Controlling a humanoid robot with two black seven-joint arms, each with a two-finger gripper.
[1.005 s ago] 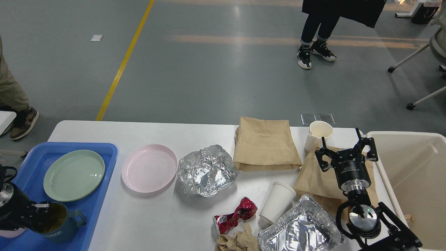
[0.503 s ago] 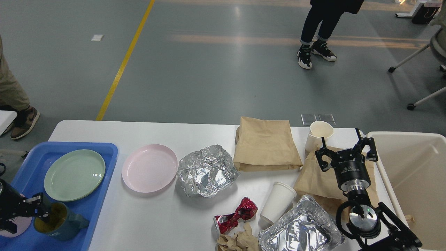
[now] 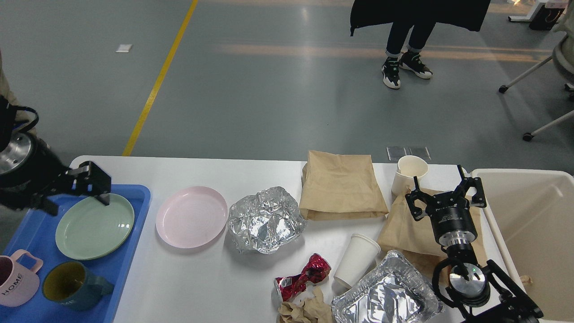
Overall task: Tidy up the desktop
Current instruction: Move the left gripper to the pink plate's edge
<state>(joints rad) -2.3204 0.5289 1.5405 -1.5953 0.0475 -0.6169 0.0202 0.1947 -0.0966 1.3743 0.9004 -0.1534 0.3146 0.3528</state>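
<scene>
The white desktop [image 3: 210, 273] holds a pink plate [image 3: 191, 216], crumpled foil [image 3: 265, 220], two brown paper bags [image 3: 341, 184], white paper cups [image 3: 357, 260], a crushed red can [image 3: 302, 277] and a foil tray [image 3: 385, 296]. A blue tray [image 3: 130, 251] at the left holds a green plate [image 3: 94, 225], a teal mug [image 3: 71, 285] and a pink mug [image 3: 15, 280]. My left gripper [image 3: 92, 184] is open and empty above the green plate's far edge. My right gripper [image 3: 446, 193] is open and empty over the right brown bag [image 3: 408, 233].
A deep beige bin [image 3: 529, 224] stands at the table's right end. A crumpled brown paper [image 3: 305, 309] lies at the front edge. A person [image 3: 406, 40] stands on the floor beyond the table, and office chair legs [image 3: 538, 80] show at the far right.
My left gripper has let go of the teal mug, which now stands in the blue tray, and has risen back over the green plate. The right arm has not moved.
</scene>
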